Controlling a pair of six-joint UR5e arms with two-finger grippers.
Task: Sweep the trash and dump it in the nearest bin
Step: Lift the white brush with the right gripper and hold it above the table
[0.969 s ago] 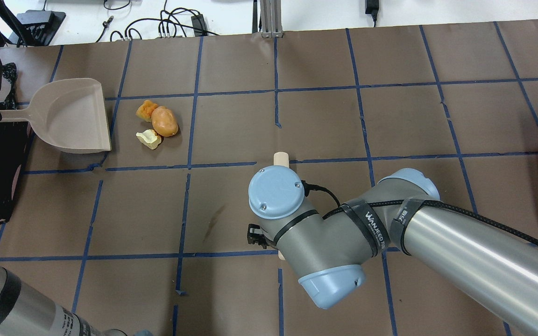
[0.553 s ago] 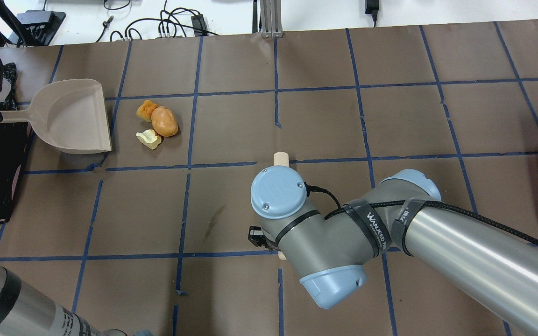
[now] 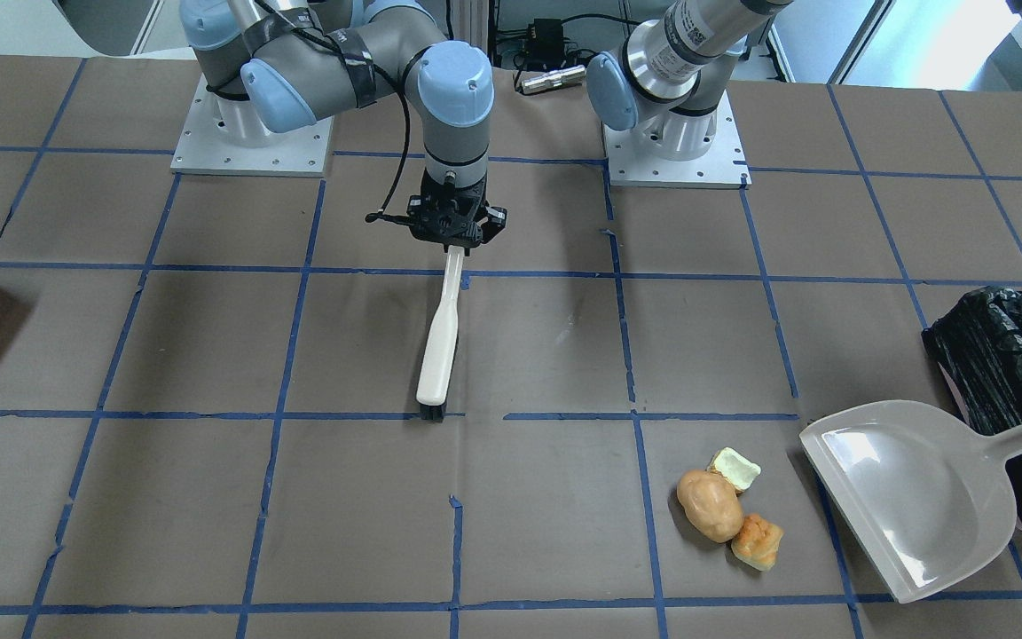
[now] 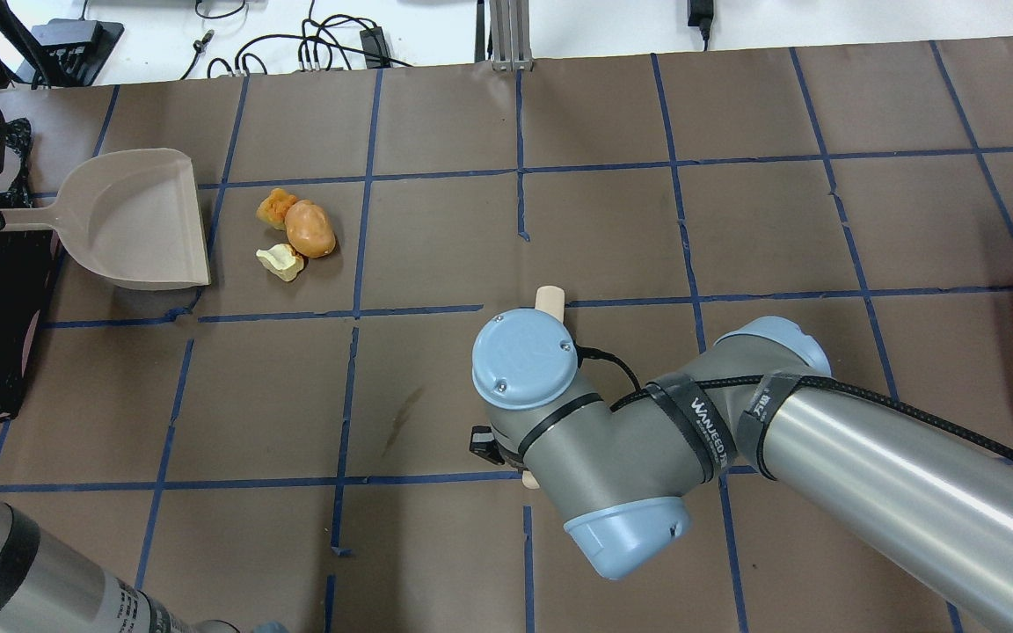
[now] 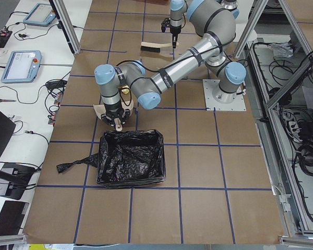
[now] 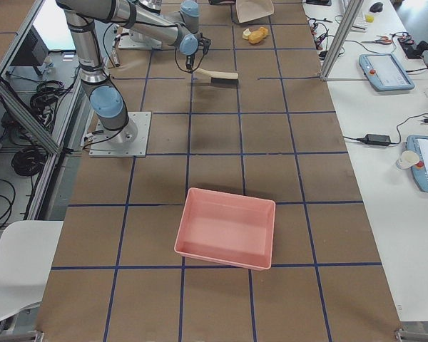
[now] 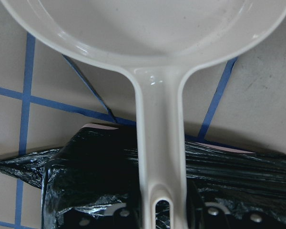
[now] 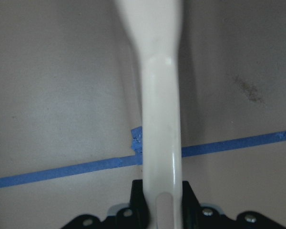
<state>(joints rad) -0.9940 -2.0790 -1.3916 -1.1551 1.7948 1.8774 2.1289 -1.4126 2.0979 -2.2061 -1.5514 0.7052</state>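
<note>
Your right gripper [image 3: 452,232] sits in the upper middle of the front view, fingers clamped on the end of the white brush [image 3: 438,355]. The wrist view shows the handle pinched between the two black fingers. From there the brush runs straight down the frame, and its dark bristles end at a blue tape line [image 3: 209,414] on the table [image 3: 209,355]. You cannot tell from these views whether the bristles touch the paper.

Your left gripper [image 7: 162,207] is closed on the handle of the dustpan [image 3: 910,497]. In its wrist view the handle passes between the fingers at the bottom edge, over crinkled black plastic.

The dustpan lies in the lower right of the front view, its open mouth facing left and its handle reaching up and right over the bin [image 3: 999,355].

The trash is just left of that mouth, well apart from the brush. The tan potato-shaped lump [image 3: 709,506] is in the middle of the cluster. The bread-like chunk [image 3: 758,541] is against its lower right side and the pale hollow scrap [image 3: 735,468] against its upper right.

The bin is at the right edge, behind the dustpan. A plain pink box [image 6: 226,228] stands at the table's opposite end, in the lower middle of the right-side view.
</note>
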